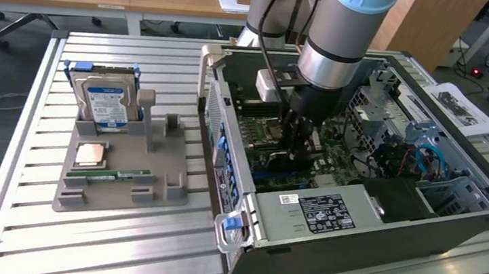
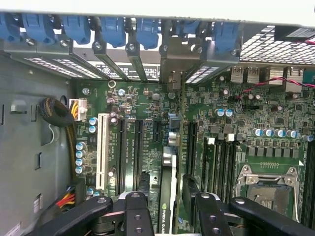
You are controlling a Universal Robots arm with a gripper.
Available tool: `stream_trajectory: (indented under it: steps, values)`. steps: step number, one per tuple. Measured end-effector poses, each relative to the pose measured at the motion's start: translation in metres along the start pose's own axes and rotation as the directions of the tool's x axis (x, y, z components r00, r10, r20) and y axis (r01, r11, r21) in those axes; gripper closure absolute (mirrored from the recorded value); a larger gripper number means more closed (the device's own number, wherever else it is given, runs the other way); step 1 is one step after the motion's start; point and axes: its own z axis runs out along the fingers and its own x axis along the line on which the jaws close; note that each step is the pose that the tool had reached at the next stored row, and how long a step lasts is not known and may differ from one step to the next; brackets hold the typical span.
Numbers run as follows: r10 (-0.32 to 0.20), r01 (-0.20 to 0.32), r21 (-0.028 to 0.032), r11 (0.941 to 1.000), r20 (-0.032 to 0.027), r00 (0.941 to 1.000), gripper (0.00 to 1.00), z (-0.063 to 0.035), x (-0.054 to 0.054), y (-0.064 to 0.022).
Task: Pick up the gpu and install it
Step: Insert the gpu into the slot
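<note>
Inside the open computer case (image 1: 368, 256), the gripper (image 2: 171, 196) is open around the gpu (image 2: 167, 214), apparently upright over the motherboard (image 2: 142, 105).

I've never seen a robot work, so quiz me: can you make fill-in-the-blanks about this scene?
1. The pincer is open around the gpu ___ the open computer case.
2. The hard drive standing in the grey tray has a ___ label.
3. The memory stick lying on that tray is ___.
Missing: inside; blue; green.
</note>
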Motion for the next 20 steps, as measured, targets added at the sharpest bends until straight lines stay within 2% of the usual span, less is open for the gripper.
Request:
stream_trajectory:
  steps: [11, 13, 20]
  values:
    - [0.0, 0.0, 0.0, 1.0, 0.0005, 1.0, 0.61, 0.0002, -0.0002, 0.0]
    - [0.0, 0.0, 0.0003, 1.0, 0.0002, 1.0, 0.73, 0.0001, -0.0002, 0.0]
    - [0.0, 0.0, 0.0001, 1.0, 0.0004, 1.0, 0.74, 0.0002, -0.0002, 0.0]
